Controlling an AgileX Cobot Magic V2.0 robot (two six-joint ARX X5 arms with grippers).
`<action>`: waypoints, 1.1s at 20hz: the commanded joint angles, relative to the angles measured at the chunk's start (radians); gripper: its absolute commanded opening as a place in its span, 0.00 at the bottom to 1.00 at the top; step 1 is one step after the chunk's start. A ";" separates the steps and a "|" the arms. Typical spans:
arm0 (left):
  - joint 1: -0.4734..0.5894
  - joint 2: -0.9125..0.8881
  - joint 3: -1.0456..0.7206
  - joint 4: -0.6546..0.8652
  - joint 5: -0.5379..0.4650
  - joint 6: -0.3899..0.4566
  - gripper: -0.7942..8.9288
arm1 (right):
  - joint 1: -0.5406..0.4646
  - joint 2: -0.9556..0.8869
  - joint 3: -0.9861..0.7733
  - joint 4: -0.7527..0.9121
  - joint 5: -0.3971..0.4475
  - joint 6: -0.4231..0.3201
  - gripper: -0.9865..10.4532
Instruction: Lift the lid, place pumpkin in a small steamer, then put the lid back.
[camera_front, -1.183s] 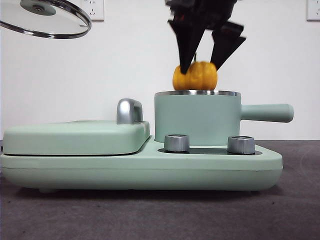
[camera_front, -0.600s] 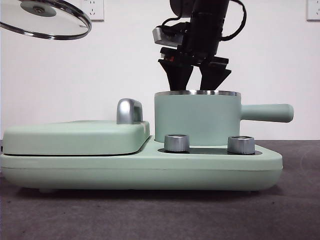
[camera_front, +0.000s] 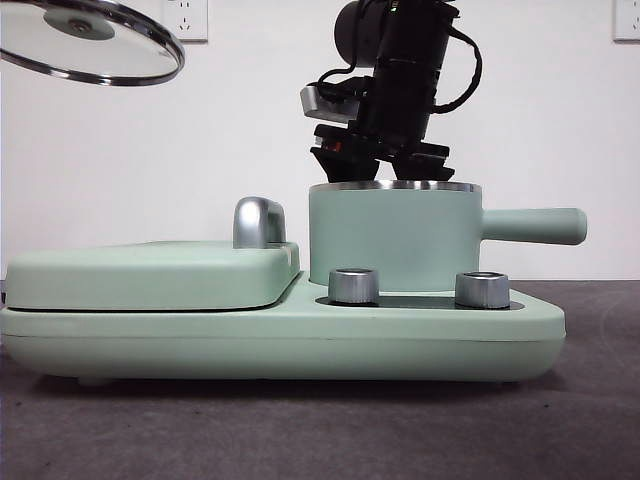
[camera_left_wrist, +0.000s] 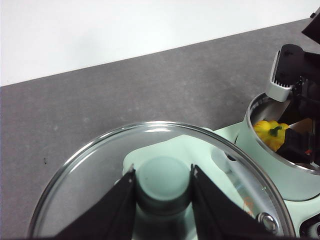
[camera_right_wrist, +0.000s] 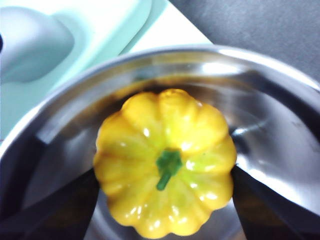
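Right, dark grey desk (camera_front: 600, 420) up front, white wall (camera_front: 250, 120) behind with a socket (camera_front: 185, 18) high up. On the desk sits the mint-green appliance base (camera_front: 280, 335); two silver knobs (camera_front: 354, 286) on its near edge, flat griddle cover (camera_front: 150, 275) with a steel handle (camera_front: 258, 222) on the base's other half.

The small steamer (camera_front: 395, 235) stands on the base just behind the knobs, long handle (camera_front: 535, 225) sticking out sideways away from the griddle cover. Steel-lined inside. The pumpkin (camera_right_wrist: 167, 162) is down inside the steamer, stem up.

Right tool (camera_front: 378, 165) reaches into the steamer from above, tips below the rim. Wrist view shows its jaws on either side of the pumpkin, right at its flanks; they still grip it.

Left tool (camera_left_wrist: 162, 200) is clenched on the mint knob of the lid (camera_front: 92, 42), held in the air well above the griddle cover, off to the side of the steamer, slightly tilted.
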 joint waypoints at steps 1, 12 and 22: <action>-0.002 0.007 0.018 0.030 -0.003 -0.003 0.09 | 0.006 0.029 0.027 0.011 -0.004 -0.009 0.39; -0.002 0.009 0.018 0.030 -0.003 -0.003 0.09 | -0.002 0.050 0.027 0.026 -0.005 -0.016 0.39; -0.002 0.009 0.018 0.029 -0.003 -0.004 0.09 | 0.000 0.022 0.044 0.026 -0.032 -0.011 0.49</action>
